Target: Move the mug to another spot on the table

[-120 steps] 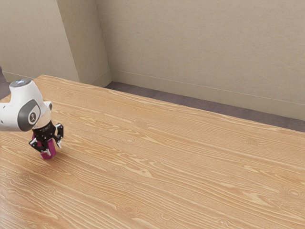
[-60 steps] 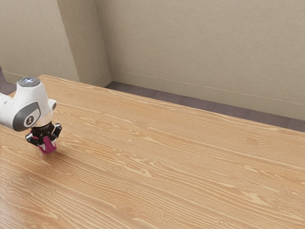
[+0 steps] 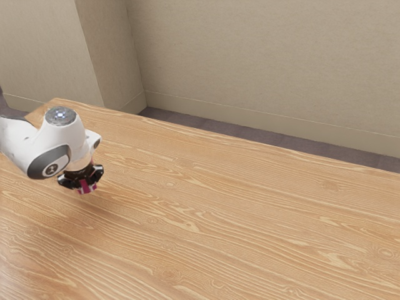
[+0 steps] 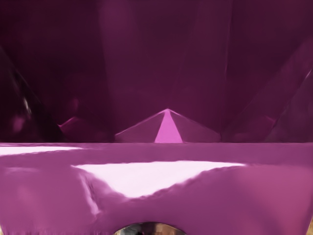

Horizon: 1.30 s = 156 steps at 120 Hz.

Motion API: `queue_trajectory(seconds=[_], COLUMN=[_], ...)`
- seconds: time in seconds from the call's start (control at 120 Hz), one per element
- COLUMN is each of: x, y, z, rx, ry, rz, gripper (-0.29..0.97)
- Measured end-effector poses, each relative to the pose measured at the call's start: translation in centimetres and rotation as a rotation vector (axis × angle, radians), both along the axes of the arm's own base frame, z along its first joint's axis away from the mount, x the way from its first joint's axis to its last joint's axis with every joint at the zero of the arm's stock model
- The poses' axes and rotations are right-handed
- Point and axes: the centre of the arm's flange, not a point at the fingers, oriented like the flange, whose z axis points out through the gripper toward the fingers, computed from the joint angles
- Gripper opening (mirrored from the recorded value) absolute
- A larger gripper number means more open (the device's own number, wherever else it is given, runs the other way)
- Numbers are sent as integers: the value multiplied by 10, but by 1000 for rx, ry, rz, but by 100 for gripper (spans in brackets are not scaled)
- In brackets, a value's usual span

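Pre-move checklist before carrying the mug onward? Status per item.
1. Mug held in claw: ok, its pink body sits between the black fingers.
2. Mug off the table: ok, it appears lifted, with a soft shadow below.
3. Path toward the exterior view's right: ok, no obstacle seen on the wood.
4. Mug upright: cannot tell, the hand hides most of it.
5. Grip centred on the mug: cannot tell.
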Motion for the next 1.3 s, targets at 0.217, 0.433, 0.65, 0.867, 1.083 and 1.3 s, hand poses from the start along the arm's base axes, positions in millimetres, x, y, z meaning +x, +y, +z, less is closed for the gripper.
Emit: queue_trajectory(seconds=[0.217,0.433,0.65,0.867,1.083,1.3], x=[1,-6,-6,6,22,9], y=[-50,-117,-162,-205,-214,-217], z=[-10,-6,-16,-34,-48,-36], rx=[-17,-9,-33,-109,-146,-103], ry=[9,-2,10,23,26,16], rz=[-94,-224,-312,-390,-430,-461], gripper=[-10,-10,-10,-10,10,47])
